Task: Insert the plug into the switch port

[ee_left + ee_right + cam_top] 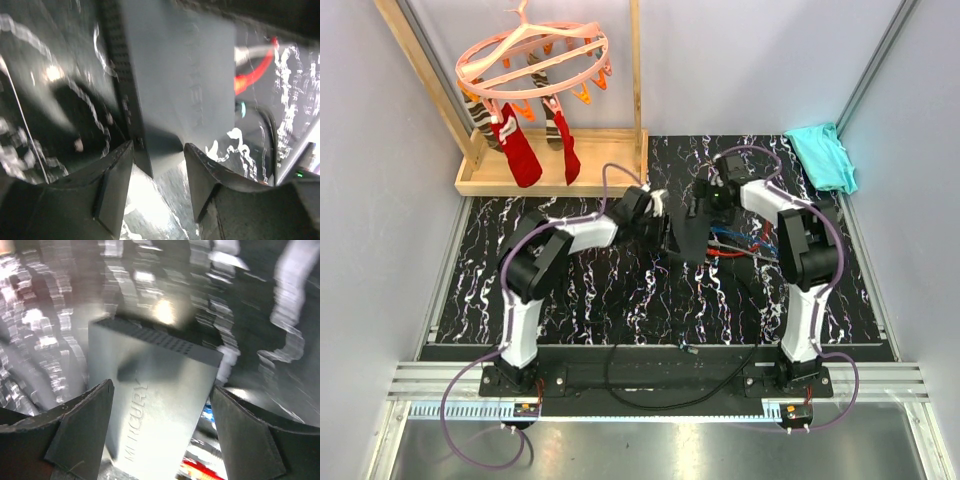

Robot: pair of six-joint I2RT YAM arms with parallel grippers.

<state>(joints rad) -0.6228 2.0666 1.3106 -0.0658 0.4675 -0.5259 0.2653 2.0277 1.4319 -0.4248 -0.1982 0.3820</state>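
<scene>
Black marbled table (pixel 570 290) carries the flat black box (pixel 685 240) between the left claw (pixel 159 147) and right claw (pixel 161 386), both spread; probably light, stiff and slick, it looks best gripped across its thin edges.

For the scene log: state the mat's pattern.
Mat: black with white marble veining; best in top view.

— Where's the switch box (pixel 685 245)?
— Mid-worktop (pixel 600 290), corner between my left pincer's (pixel 157 150) fingers; my right pincer (pixel 161 390) straddles its far end.
— Cables (pixel 735 245)?
— Right of it. Sock rack (pixel 605 178) back-left, cloth (pixel 822 157) back-right.
</scene>
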